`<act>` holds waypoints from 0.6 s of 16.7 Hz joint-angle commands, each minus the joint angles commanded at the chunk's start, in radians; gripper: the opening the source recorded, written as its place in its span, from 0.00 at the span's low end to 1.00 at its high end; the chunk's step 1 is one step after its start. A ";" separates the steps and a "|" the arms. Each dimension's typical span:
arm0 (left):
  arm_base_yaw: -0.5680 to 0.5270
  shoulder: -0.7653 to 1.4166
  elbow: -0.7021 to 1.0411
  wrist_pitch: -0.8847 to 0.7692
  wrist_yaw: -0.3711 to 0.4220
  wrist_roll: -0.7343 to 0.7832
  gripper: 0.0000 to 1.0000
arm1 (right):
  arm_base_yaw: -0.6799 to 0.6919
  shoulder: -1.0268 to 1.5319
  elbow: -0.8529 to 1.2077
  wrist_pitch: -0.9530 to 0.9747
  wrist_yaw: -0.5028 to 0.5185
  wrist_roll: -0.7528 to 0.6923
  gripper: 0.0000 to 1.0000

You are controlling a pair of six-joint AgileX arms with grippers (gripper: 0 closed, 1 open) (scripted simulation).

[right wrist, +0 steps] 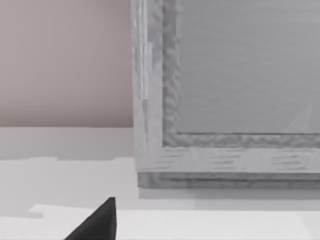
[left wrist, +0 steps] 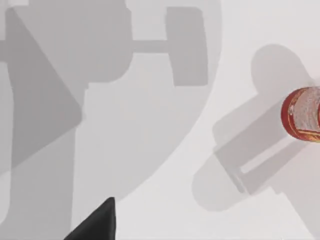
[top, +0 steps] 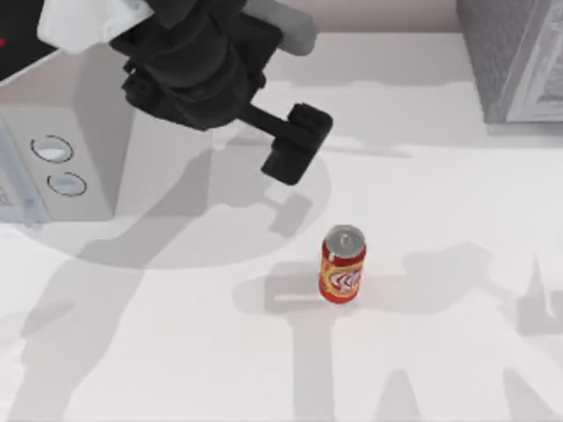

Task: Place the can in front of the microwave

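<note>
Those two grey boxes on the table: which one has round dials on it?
The microwave at the table's left, pale grey, with two round white dials on its front. The darker speckled box at the far right has none.

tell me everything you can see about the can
The can is small and red, with a yellow-orange band, a white swirl logo and a silver top, and looks like metal. It stands upright on the white table, near the middle, to the right of the microwave and well apart from it. Nothing touches it; the left gripper hangs above the table, off to its far left.
</note>
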State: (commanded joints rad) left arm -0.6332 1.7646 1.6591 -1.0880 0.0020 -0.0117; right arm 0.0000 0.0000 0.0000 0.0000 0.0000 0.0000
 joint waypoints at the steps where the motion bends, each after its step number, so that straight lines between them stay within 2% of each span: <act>1: -0.031 0.087 0.082 -0.054 0.000 -0.001 1.00 | 0.000 0.000 0.000 0.000 0.000 0.000 1.00; 6: -0.153 0.429 0.404 -0.264 0.001 -0.003 1.00 | 0.000 0.000 0.000 0.000 0.000 0.000 1.00; 10: -0.197 0.553 0.522 -0.340 0.001 -0.004 1.00 | 0.000 0.000 0.000 0.000 0.000 0.000 1.00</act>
State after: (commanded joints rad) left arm -0.8306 2.3177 2.1807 -1.4284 0.0029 -0.0161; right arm 0.0000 0.0000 0.0000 0.0000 0.0000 0.0000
